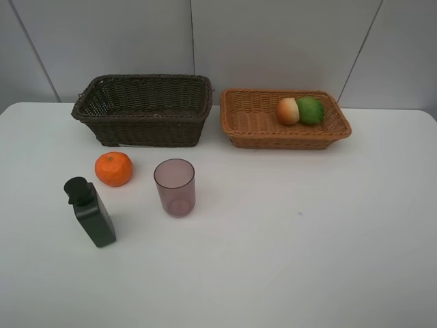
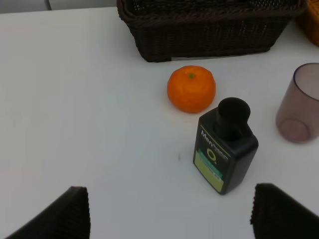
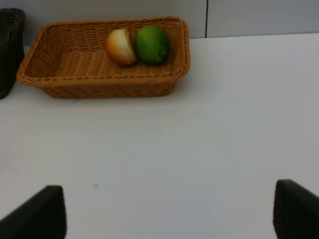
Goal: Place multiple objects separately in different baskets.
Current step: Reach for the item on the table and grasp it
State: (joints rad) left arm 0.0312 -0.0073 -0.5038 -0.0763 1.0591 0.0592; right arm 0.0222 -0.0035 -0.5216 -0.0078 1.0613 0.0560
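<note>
The left pincer (image 2: pixel 169 216) is wide apart and holds nothing; the right pincer (image 3: pixel 167 213) is wide apart too, with nothing in it. The peach (image 1: pixel 287 111) and the green fruit (image 1: pixel 311 110) lie touching in the light basket (image 1: pixel 249 123); the dark basket (image 1: pixel 147 126) stands just beside it on the white table (image 1: pixel 307 239). The orange (image 1: pixel 113 169), the cup (image 1: pixel 175 187) and the black bottle (image 1: pixel 91 213) sit on the table in front of the dark basket.

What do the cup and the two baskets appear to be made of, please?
Cup: likely smooth translucent plastic; the table shows through its mauve wall. Dark basket and tan basket: woven wicker or rattan-like strands, matte; the weave is plainly visible.
</note>
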